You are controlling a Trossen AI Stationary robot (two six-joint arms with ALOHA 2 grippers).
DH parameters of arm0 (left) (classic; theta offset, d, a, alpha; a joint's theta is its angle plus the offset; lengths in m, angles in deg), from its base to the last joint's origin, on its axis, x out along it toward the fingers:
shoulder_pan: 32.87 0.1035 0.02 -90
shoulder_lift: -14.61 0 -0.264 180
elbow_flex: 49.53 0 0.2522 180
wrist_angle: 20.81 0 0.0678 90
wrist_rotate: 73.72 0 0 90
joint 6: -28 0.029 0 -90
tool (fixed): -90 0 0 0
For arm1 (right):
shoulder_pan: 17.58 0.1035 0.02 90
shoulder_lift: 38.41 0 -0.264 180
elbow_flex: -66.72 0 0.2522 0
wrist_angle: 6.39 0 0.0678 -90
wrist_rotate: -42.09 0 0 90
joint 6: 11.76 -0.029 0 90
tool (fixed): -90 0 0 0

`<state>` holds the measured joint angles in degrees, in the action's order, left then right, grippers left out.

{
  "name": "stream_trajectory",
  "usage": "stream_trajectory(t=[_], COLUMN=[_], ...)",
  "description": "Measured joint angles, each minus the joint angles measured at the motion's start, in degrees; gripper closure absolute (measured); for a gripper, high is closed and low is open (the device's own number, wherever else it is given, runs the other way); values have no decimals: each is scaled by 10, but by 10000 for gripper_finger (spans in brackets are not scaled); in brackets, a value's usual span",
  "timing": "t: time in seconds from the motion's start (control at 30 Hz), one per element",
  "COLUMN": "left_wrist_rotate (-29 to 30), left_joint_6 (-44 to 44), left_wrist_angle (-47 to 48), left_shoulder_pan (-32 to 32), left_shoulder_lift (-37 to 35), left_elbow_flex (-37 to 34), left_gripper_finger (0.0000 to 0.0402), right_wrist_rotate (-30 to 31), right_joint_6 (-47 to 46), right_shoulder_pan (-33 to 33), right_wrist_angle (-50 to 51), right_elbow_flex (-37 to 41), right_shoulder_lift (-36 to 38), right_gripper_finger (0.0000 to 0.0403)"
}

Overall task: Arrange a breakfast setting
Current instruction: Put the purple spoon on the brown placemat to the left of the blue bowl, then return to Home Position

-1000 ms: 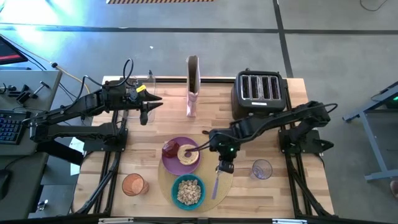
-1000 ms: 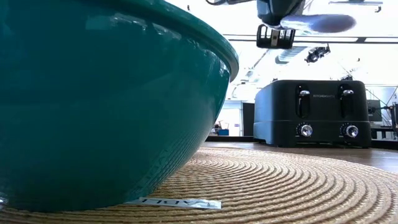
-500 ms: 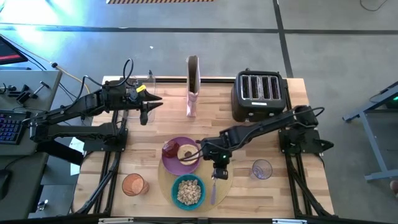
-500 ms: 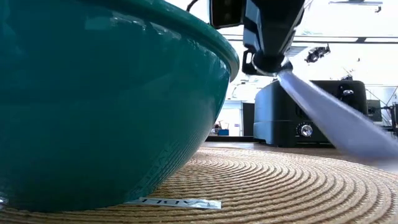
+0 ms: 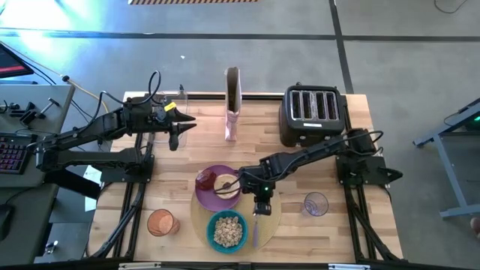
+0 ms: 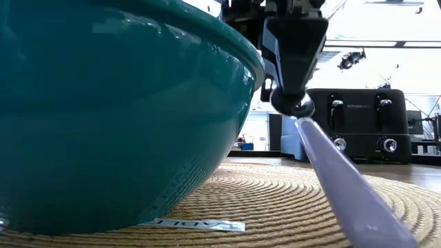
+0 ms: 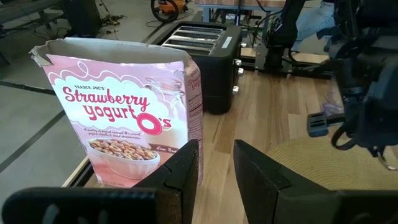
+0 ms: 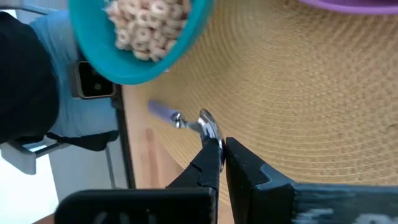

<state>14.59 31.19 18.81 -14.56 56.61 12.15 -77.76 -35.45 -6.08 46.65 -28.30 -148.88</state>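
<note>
A round tan mat (image 5: pixel 273 223) lies at the table's near middle. On it stand a purple plate (image 5: pixel 208 198) with a red fruit (image 5: pixel 204 178) and a bagel (image 5: pixel 227 185), and a teal bowl (image 5: pixel 210 227) of cereal (image 5: pixel 227 232). My right gripper (image 5: pixel 259 208) is above the mat, just right of the bowl, shut on a lilac-looking spoon (image 5: pixel 256 229). An orange cup (image 5: pixel 160 222) stands left of the mat and a clear glass (image 5: pixel 316 203) right of it. My left gripper (image 5: pixel 176 133) is open and empty at the far left. My right gripper pinches the spoon's upper end (image 8: pixel 207 129) between its two fingers, pointing down from above. The spoon (image 6: pixel 337 180) slants down from the fingers toward the table's near edge, above the mat (image 6: pixel 275 200). Whether its lower end touches the mat I cannot tell.
A black four-slot toaster (image 5: pixel 313 112) stands at the far right. A tall pink cereal box (image 5: pixel 232 105) stands at the far middle, right in front of my left gripper (image 7: pixel 214 168). Bare wood lies between the mat and the toaster.
My right gripper has gone down and toward the table's left, close to the bowl, still shut on the spoon. The spoon still slants, its free end down toward the near edge.
</note>
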Motion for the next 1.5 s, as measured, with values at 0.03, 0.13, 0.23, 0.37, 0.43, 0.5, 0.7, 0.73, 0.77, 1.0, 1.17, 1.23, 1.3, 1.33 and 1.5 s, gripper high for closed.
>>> stream_trajectory(t=[0.03,0.13,0.23,0.37,0.43,0.5,0.7,0.73,0.77,1.0,1.17,1.23,1.3,1.33,1.5], left_wrist_rotate=[0,0,0,0,0,0,0,0,0,0,0,0,0,0,0], left_joint_6=[0,0,0,0,0,0,0,0,0,0,0,0,0,0,0], left_wrist_angle=[0,0,0,0,0,0,0,0,0,0,0,0,0,0,0], left_shoulder_pan=[0,0,0,0,0,0,0,0,0,0,0,0,0,0,0], left_shoulder_lift=[0,0,0,0,0,0,0,0,0,0,0,0,0,0,0], left_elbow_flex=[0,0,0,0,0,0,0,0,0,0,0,0,0,0,0], left_gripper_finger=[312,312,312,312,312,312,312,312,312,312,312,312,312,312,312], right_wrist_rotate=[0,-2,-2,-2,-2,-2,17,19,20,20,20,20,24,26,28], right_joint_6=[3,13,17,17,17,17,12,12,12,6,6,6,6,6,6], right_shoulder_pan=[0,-3,-7,-12,-15,-18,-26,-26,-26,-26,-26,-26,-26,-26,-26], right_wrist_angle=[2,-1,-3,-1,2,2,6,6,7,15,17,19,21,21,23], right_elbow_flex=[0,0,0,0,0,0,0,0,0,0,0,0,0,0,0], right_shoulder_lift=[-3,-10,-16,-27,-33,-36,-37,-37,-37,-37,-37,-37,-37,-37,-37], right_gripper_finger=[403,403,403,403,403,403,402,402,402,402,387,373,360,354,343])
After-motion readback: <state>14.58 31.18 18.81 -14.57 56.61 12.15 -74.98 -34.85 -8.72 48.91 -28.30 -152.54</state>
